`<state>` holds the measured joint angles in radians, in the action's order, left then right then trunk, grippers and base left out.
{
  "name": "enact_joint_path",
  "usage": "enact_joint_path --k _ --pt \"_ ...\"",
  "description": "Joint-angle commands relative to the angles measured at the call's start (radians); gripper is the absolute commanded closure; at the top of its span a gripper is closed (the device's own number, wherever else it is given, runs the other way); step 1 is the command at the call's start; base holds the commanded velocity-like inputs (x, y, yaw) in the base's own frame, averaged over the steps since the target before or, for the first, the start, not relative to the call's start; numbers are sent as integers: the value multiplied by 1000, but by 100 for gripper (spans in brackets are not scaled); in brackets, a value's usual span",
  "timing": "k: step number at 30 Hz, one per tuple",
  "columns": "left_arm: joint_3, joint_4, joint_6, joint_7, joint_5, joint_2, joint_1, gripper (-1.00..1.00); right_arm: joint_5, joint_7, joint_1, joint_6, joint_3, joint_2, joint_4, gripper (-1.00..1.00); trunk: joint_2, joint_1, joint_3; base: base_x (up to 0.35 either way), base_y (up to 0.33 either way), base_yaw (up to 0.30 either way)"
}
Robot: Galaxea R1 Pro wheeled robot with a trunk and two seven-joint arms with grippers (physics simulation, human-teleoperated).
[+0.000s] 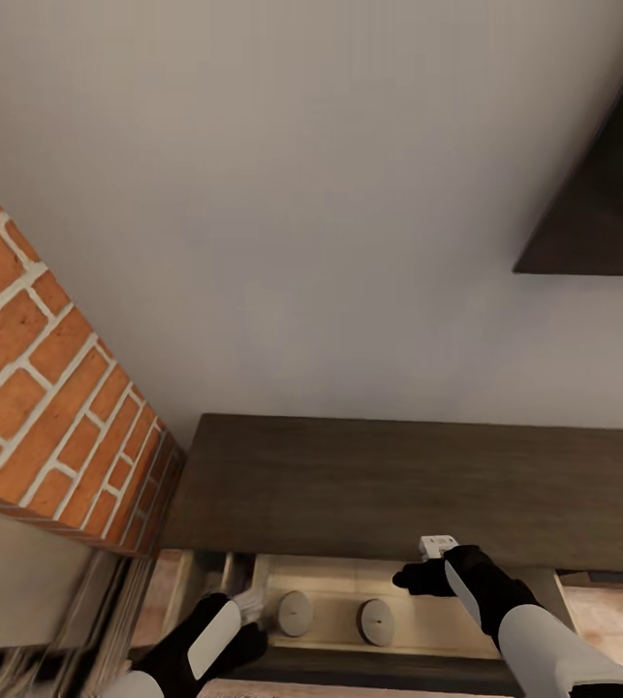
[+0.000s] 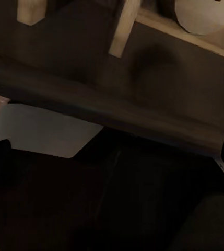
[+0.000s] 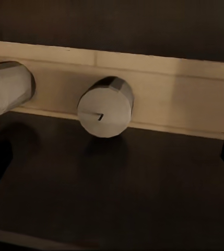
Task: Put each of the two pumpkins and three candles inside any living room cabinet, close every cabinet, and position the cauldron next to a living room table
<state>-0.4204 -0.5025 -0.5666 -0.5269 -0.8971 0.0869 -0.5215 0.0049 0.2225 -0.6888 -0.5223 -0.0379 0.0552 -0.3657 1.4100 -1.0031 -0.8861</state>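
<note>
Head view: an open drawer (image 1: 350, 606) of the low dark cabinet (image 1: 418, 480) holds two pale candles, one to the left (image 1: 295, 613) and one to the right (image 1: 376, 621), both upright side by side. We judge them light, rigid and smooth, best gripped round the sides. The right end effector (image 1: 437, 546) hovers at the drawer's far edge, the left end effector (image 1: 250, 606) by its left end; whether either is released or clenched, we cannot tell.
</note>
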Motion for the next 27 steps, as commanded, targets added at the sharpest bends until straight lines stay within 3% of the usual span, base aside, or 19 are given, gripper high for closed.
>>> enact_joint_path --k 1,11,17,20,22,25,27 --pt "-1 11 12 0 0 1 0 -100 0 0 0 0 0 0 0 -100 -7 4 3 0 0 274" --pt "-2 64 32 2 5 4 1 -100 2 -1 4 5 1 2 20 -100 -77 42 35 0 0 282" --pt "-2 103 33 2 6 3 1 -100 9 -3 5 13 1 4 111 -100 -119 65 53 0 0 284" --pt "-1 127 40 3 6 -1 1 -100 11 -5 6 56 0 3 179 -100 -140 77 63 0 0 284" --pt "-2 159 80 4 6 -2 1 -100 13 -7 6 103 -1 3 234 -100 -154 84 69 0 0 284" --pt "-3 230 201 7 6 -1 2 -100 12 -32 14 189 -2 5 319 -100 -175 96 78 0 0 284" --pt "-3 287 249 40 7 0 4 -100 14 -68 47 254 -2 6 351 -100 -189 104 85 0 0 284"
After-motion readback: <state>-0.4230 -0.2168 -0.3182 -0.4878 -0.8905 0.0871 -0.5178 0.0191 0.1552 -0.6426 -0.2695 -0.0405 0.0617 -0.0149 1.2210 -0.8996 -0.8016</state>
